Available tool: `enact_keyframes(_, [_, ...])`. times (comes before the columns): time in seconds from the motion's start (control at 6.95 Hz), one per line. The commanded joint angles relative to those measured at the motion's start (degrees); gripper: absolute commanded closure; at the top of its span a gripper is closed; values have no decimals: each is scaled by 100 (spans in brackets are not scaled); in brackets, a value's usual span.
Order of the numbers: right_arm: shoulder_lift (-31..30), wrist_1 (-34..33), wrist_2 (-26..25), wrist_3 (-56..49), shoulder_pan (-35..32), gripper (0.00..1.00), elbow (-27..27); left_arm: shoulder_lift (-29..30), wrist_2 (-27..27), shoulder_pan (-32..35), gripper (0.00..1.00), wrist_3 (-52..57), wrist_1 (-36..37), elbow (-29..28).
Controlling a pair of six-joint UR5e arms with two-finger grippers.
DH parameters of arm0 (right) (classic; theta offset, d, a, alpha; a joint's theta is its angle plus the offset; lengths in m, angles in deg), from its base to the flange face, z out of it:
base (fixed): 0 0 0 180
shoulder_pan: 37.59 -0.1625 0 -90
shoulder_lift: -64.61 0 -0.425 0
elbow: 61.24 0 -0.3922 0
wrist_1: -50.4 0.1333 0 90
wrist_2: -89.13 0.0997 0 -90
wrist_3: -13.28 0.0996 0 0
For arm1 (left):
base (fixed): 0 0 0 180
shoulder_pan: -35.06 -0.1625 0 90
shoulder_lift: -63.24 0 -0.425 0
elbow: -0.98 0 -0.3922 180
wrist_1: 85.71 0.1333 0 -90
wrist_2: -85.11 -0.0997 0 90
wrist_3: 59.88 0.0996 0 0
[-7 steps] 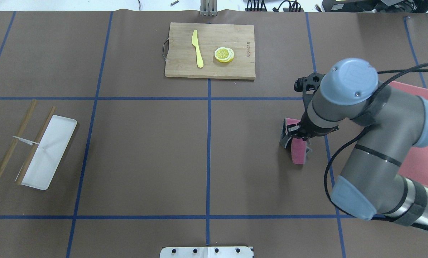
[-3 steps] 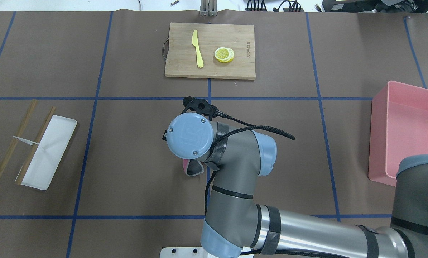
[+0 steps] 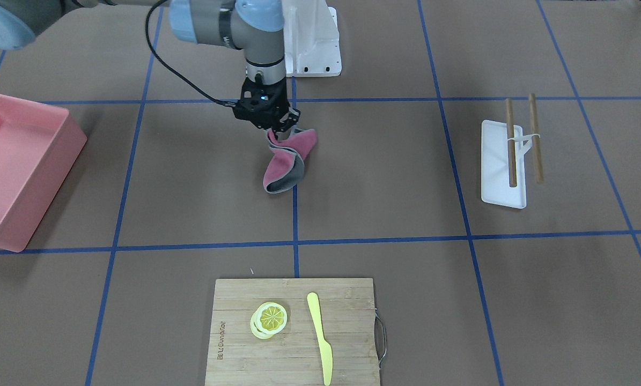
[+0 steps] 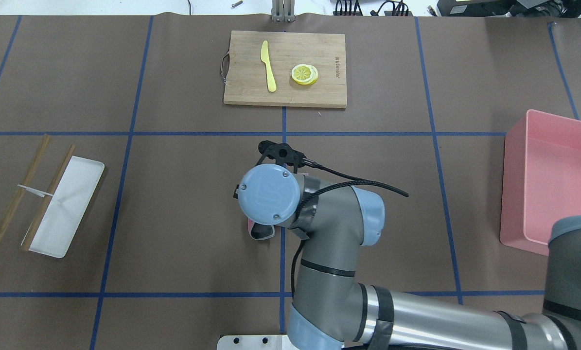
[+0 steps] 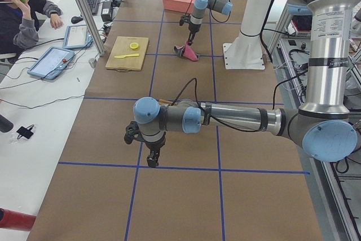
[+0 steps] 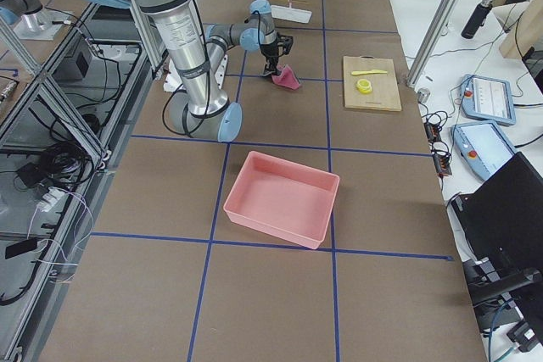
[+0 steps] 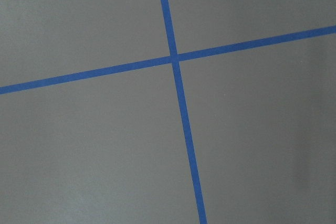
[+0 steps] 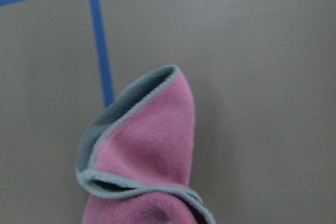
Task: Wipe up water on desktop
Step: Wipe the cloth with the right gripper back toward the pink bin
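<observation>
My right gripper (image 3: 278, 127) is shut on the top corner of a pink cloth with grey backing (image 3: 286, 161). The cloth hangs down, and its lower fold touches the brown desktop (image 3: 406, 187) at the centre tape line. In the overhead view my right arm hides the gripper, and only a bit of the cloth (image 4: 260, 231) peeks out. The right wrist view shows the cloth's fold (image 8: 149, 150) above the desktop. I see no water on the surface. My left gripper (image 5: 152, 160) hovers over a tape cross far to the left; I cannot tell if it is open.
A pink bin (image 4: 553, 184) stands at the right. A bamboo cutting board (image 4: 285, 95) with a yellow knife (image 4: 268, 65) and lemon slices (image 4: 304, 74) lies at the far middle. A white tray (image 4: 71, 204) with chopsticks (image 4: 20, 189) lies at the left.
My right arm has carried the cloth from the right side of the table, near the pink bin, to the centre. It then shifted slightly to the right.
</observation>
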Motion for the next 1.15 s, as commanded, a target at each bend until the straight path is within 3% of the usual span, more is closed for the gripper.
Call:
enact_keyframes(0.0, [-1903, -371, 298, -1220, -217, 100, 1395, 36, 1, 0, 2, -1, 0, 7])
enact_keyframes(0.43, [-3147, -406, 352, -2134, -665, 100, 1513, 37, -8, 0, 2, -1, 0, 7])
enact_keyframes(0.58, [-3177, -398, 317, -2224, -693, 100, 1453, 28, -8, 0, 2, -1, 0, 15])
enact_keyframes(0.72, [-2750, -406, 308, -2121, -641, 100, 1269, 19, -8, 18, 2, -1, -8, 15])
enact_keyframes(1.01, [-832, -407, 308, -1027, -334, 100, 246, -7, -8, 36, 2, -1, -8, 15])
